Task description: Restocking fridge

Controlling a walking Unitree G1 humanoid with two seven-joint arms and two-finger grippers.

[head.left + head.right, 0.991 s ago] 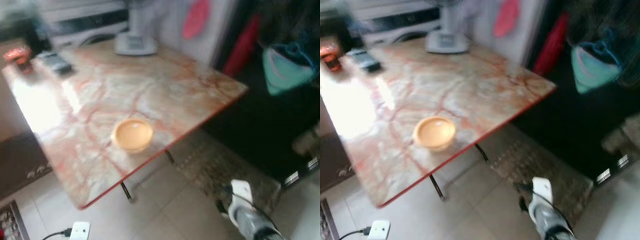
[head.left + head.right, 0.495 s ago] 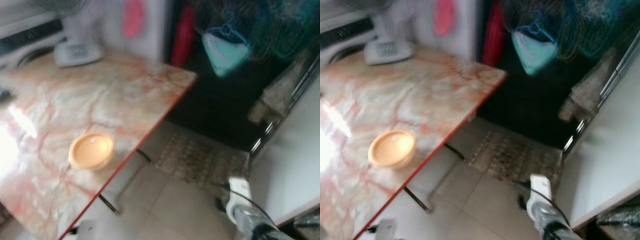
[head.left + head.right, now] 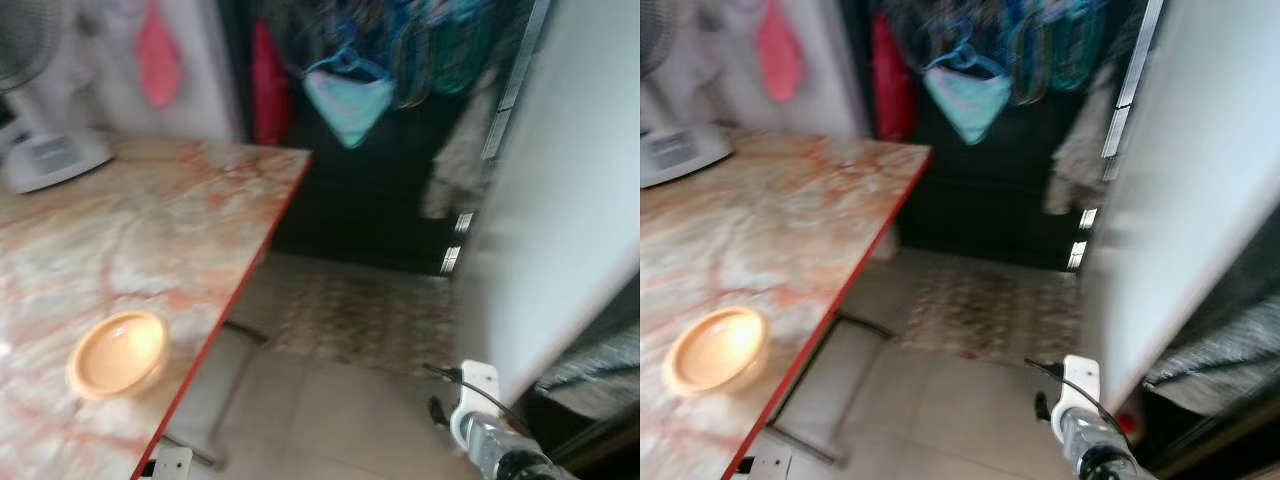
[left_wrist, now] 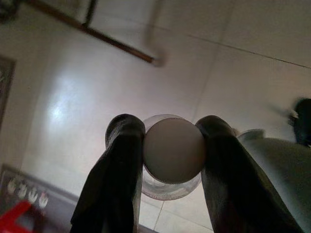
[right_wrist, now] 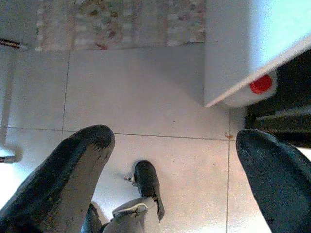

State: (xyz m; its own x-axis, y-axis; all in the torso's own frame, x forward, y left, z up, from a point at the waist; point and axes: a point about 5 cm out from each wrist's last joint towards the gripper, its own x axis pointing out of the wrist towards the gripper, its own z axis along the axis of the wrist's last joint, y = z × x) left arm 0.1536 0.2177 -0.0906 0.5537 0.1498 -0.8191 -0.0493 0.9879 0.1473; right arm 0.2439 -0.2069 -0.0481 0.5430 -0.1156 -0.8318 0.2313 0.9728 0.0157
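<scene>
My left gripper (image 4: 170,127) is shut on a small round clear jar (image 4: 174,150) with a pale lid, held above the tiled floor. My right gripper (image 5: 175,138) hangs open over the floor tiles with nothing between its fingers; its silver arm (image 3: 492,432) shows low at the right. A white room door (image 3: 560,200) stands open on the right, and its bottom corner (image 5: 243,43), with a red-capped white container behind it, lies just ahead of the right gripper. A dark space with something wrapped in plastic shows behind the door's edge, blurred.
A marble table with a red edge (image 3: 170,220) stands at the left, bearing an orange bowl (image 3: 115,355) and a fan base (image 3: 50,155). A patterned rug (image 3: 360,310) lies before a dark doorway hung with clothes (image 3: 345,95). The white camera mount on my left arm shows low in the view.
The whole view has swung to the right: the table and bowl slid to the left and the white room door came into sight. The right arm stays low at the right.
</scene>
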